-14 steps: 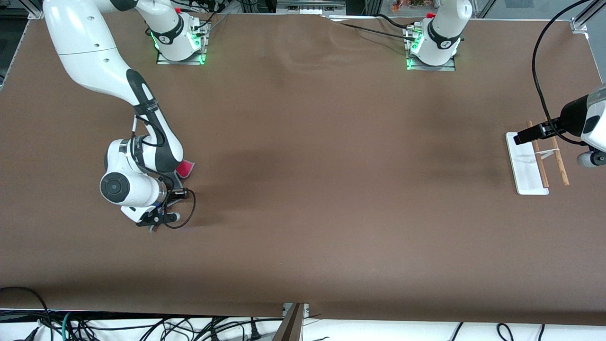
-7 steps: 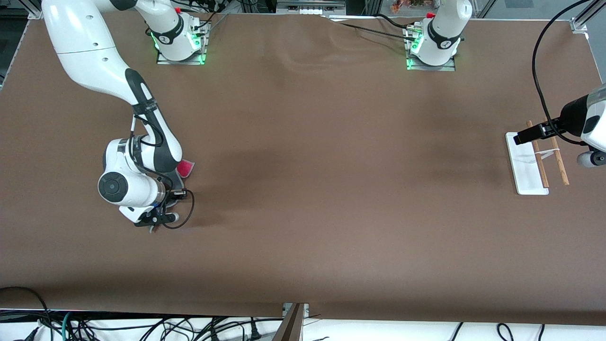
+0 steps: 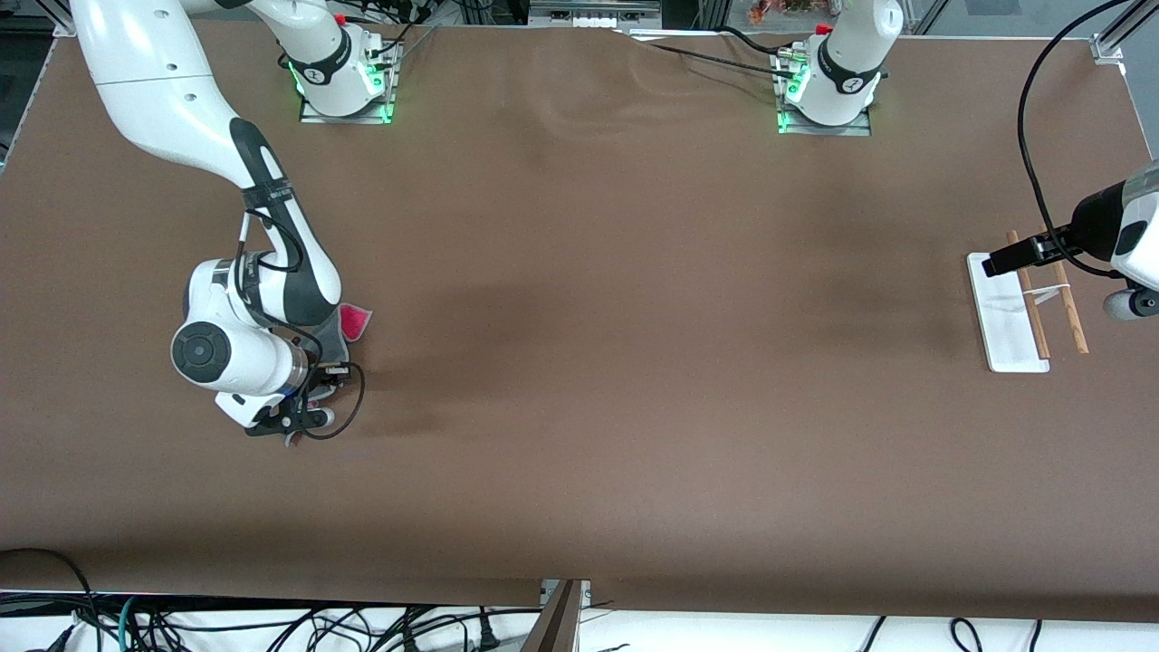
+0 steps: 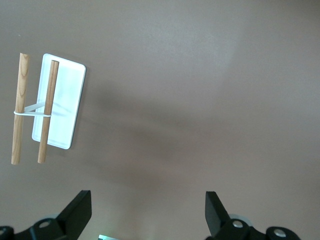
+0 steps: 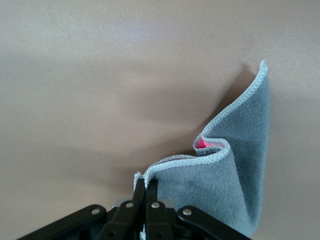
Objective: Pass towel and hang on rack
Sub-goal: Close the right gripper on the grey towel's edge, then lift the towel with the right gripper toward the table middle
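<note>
The towel (image 3: 353, 321) lies toward the right arm's end of the table, pink-red at one corner and grey below, mostly hidden under the right hand. In the right wrist view the towel (image 5: 240, 185) shows grey with a light stitched edge and a pink fold. My right gripper (image 3: 292, 436) (image 5: 145, 187) is shut on its corner, and the rest trails down to the table. The rack (image 3: 1005, 317) (image 4: 65, 107) stands at the left arm's end, with a white base and two brown rods (image 3: 1070, 308). My left gripper (image 3: 1143, 297) (image 4: 147, 215) waits, open and empty, in the air beside the rack.
A brown cloth (image 3: 634, 362) covers the whole table. The two arm bases (image 3: 824, 91) stand along the back edge. A black cable (image 3: 1028, 145) hangs to the left wrist camera. Loose cables (image 3: 272, 625) lie below the table's front edge.
The right arm has shifted slightly toward its own end of the table and its gripper has just closed on the towel corner. The left arm has not moved.
</note>
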You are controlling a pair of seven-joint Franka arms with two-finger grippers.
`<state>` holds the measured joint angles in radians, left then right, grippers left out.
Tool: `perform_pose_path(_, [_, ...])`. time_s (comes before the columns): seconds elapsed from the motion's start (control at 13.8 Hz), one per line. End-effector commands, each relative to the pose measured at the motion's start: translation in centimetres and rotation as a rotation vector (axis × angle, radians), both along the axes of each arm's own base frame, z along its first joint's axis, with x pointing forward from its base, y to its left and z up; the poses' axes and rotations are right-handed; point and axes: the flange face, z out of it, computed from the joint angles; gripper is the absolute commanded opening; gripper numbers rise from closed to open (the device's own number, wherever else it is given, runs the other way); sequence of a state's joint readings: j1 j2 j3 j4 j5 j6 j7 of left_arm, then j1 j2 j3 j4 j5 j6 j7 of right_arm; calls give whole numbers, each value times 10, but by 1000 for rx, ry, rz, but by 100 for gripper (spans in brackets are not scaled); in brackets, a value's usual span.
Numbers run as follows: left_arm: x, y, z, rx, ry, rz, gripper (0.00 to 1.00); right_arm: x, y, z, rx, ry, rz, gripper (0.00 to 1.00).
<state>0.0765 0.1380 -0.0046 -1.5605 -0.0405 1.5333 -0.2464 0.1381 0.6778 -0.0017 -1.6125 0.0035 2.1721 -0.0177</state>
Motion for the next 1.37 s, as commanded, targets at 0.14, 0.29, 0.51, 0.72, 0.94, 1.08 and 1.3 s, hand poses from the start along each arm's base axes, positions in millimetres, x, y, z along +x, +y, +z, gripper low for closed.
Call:
perform_pose_path(0.14, [1, -1, 6, -3, -5, -24, 100, 7, 11, 60, 16, 16, 11, 0])
perform_pose_path(0.29, [1, -4, 5, 1, -3, -31, 100, 9, 28, 94, 31, 21, 33, 0])
perform_pose_path(0.51, [2, -5, 6, 1, -5, -32, 100, 10, 52, 148, 54, 16, 70, 0])
perform_pose_path(0.72, [2, -7, 7, 1, -6, -35, 100, 6, 84, 196, 81, -21, 64, 0])
perform_pose_path(0.94, [2, -9, 12, -12, -15, -34, 100, -1, 122, 230, 118, -52, 30, 0])
perform_pose_path(1.08, [2, -26, 16, -8, -21, -66, 100, -8, 152, 251, 146, -72, -5, 0])
perform_pose_path(1.3, [1, -29, 16, -2, -19, -75, 100, -16, 186, 277, 173, -109, -75, 0])
